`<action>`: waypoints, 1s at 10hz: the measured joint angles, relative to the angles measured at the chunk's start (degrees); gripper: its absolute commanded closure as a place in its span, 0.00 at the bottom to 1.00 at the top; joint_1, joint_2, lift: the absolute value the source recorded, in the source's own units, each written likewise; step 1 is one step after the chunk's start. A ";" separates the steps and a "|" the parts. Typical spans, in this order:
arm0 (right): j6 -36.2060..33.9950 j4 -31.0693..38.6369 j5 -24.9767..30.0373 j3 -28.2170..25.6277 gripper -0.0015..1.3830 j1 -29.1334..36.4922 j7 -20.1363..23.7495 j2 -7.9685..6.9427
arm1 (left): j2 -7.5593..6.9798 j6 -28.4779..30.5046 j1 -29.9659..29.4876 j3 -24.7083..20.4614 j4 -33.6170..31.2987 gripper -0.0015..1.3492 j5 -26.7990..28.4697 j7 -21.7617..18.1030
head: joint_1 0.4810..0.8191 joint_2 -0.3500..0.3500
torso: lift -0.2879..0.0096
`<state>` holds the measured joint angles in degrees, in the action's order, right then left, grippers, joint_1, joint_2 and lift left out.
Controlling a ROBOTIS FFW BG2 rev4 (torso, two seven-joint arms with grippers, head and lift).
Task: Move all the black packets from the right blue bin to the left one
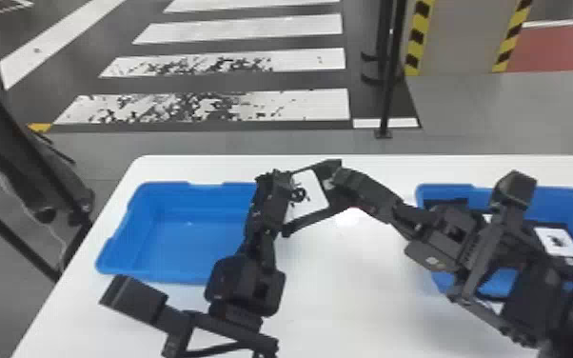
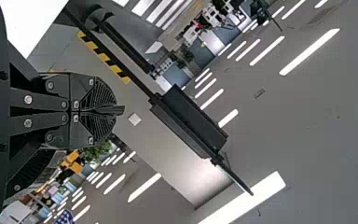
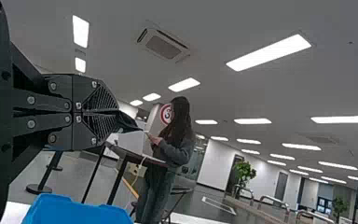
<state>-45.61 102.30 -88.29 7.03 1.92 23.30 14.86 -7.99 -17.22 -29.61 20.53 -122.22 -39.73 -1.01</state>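
Above the table, between the two bins, a black packet (image 1: 309,193) with a white label hangs tilted. My left gripper (image 1: 277,197) is shut on its left side and my right gripper (image 1: 335,180) on its right side. The left wrist view has the left gripper (image 2: 114,110) closed on the packet's thin edge (image 2: 117,109); in the right wrist view the right gripper (image 3: 114,113) pinches the packet (image 3: 128,123). More black packets (image 1: 572,270) lie in the right blue bin (image 1: 549,191), partly behind the right arm. The left blue bin (image 1: 171,276) stands beside the left gripper.
Both bins stand on a white table (image 1: 347,295). The two forearms reach in over its front part, the right one across the right bin. A black post (image 1: 385,95) rises from the floor beyond the table's far edge.
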 measured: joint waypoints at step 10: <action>1.76 0.46 -2.79 1.54 0.36 1.38 2.34 0.40 | 4.93 -2.78 11.82 -19.68 22.48 0.89 30.31 3.35 | 0.63 0.89 | 0.50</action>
<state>-43.86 102.76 -91.08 8.57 3.30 25.64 15.26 -3.06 -20.00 -17.79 0.86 -99.74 -9.41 2.34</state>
